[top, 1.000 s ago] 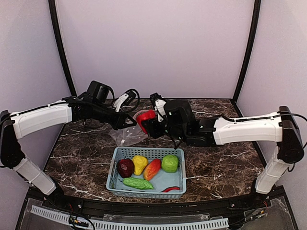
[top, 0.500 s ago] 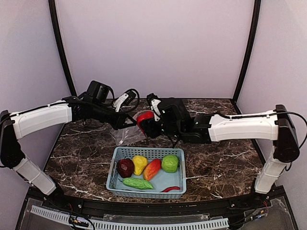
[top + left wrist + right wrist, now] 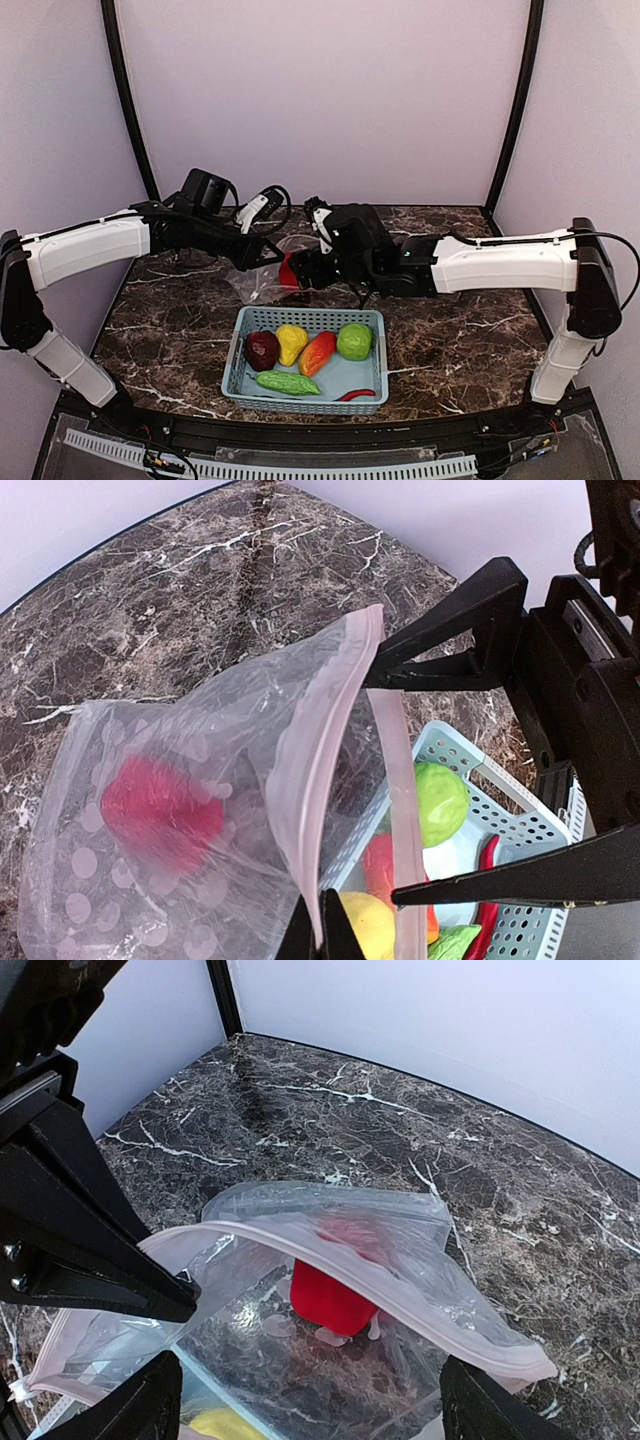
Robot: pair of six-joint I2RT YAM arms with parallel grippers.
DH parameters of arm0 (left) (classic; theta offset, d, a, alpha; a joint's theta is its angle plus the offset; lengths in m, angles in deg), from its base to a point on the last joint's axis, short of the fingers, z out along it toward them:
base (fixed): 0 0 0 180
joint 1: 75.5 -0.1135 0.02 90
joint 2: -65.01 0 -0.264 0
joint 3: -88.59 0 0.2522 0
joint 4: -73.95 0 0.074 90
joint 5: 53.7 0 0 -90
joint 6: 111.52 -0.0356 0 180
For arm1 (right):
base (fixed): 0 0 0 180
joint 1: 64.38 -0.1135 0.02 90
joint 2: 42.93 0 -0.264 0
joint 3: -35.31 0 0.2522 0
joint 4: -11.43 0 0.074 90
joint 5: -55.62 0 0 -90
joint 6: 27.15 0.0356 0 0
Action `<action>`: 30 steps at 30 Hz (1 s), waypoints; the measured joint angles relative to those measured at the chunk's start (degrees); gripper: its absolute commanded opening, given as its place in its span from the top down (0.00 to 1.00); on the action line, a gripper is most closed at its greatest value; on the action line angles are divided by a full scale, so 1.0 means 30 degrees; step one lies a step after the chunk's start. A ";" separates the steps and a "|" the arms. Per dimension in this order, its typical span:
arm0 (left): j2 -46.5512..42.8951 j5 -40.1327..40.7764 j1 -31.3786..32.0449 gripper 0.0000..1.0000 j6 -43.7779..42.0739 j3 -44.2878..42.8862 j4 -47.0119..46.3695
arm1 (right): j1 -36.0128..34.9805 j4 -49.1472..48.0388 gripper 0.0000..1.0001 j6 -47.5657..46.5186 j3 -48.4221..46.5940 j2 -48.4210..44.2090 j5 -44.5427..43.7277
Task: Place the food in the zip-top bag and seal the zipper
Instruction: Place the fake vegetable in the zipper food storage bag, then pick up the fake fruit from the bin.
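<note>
One red pepper lies inside the zip-top bag, right gripper spread wide and empty above it, left gripper pinched on the zipper lip, so we should hold that mouth high while fetching from the basket.

Left gripper clamped shut, extended rightward; right gripper jaws spread wide, extended leftward.

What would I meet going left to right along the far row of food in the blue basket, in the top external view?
In order: dark red pepper → yellow pepper → orange pepper → lime-green pepper.
</note>
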 measured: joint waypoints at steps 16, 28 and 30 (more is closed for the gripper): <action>-0.0495 0.2739 -0.0211 0.99 0.0007 0.0036 0.0000 | 0.0007 0.2178 0.01 0.0109 0.0262 -0.3920 0.1894; -0.1224 0.3045 -0.0299 0.99 0.0000 0.0291 -0.0131 | 0.0007 0.8466 0.06 0.2827 0.1705 -0.5450 0.3643; -0.1224 0.3060 -0.0299 0.99 -0.0007 0.0291 -0.0138 | 0.0007 0.9282 0.06 0.3373 0.1931 -0.5231 0.3745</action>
